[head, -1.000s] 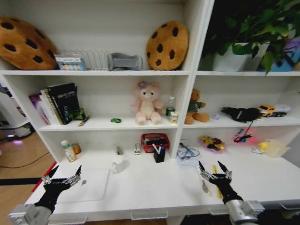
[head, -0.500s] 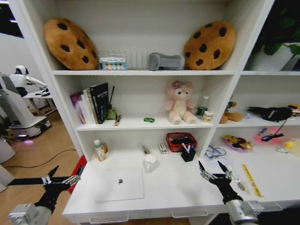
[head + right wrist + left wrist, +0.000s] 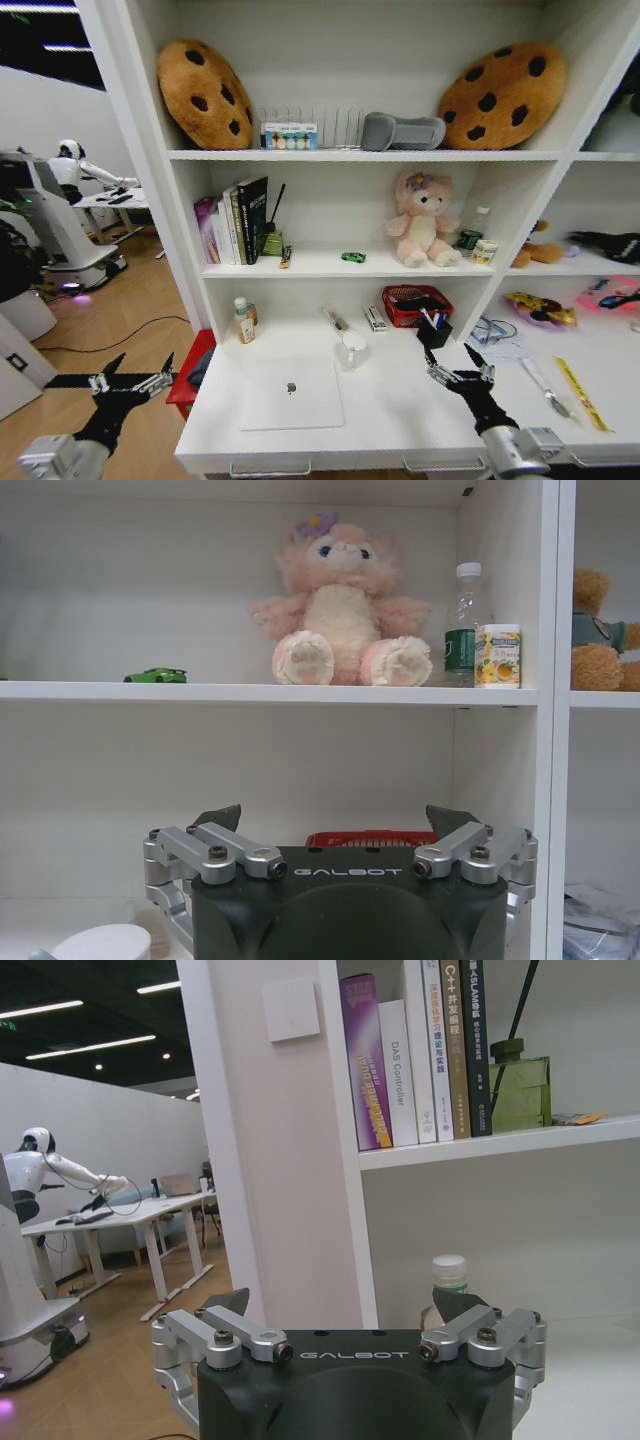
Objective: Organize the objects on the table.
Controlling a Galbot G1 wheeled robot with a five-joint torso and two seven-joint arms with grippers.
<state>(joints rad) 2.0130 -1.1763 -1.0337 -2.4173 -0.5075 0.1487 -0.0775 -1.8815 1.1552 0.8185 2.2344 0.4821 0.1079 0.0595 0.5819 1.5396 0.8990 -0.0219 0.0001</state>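
A silver laptop (image 3: 290, 393) lies shut on the white table (image 3: 400, 425). A small bottle (image 3: 241, 320) (image 3: 449, 1274) with a white cap stands at the back left of the table. The tiny green toy car (image 3: 353, 257) (image 3: 155, 675) sits on the shelf above. Pens stick out of a black holder (image 3: 433, 330). My left gripper (image 3: 130, 380) (image 3: 343, 1302) is open, hanging over the floor left of the table. Open too is my right gripper (image 3: 460, 373) (image 3: 335, 815), well above the table right of the laptop. Neither holds anything.
A white cup (image 3: 352, 350), a red basket (image 3: 416, 305), a yellow ruler (image 3: 580, 392) and a metal utensil (image 3: 545, 388) are on the table. Books (image 3: 235, 220), a pink plush bear (image 3: 420, 218) and a water bottle (image 3: 470, 232) fill the shelf. A red box (image 3: 192, 375) sits on the floor.
The whole picture has shifted right, so the camera has turned left; the shelf's left post and the room beyond now show. Both grippers hold the same open pose.
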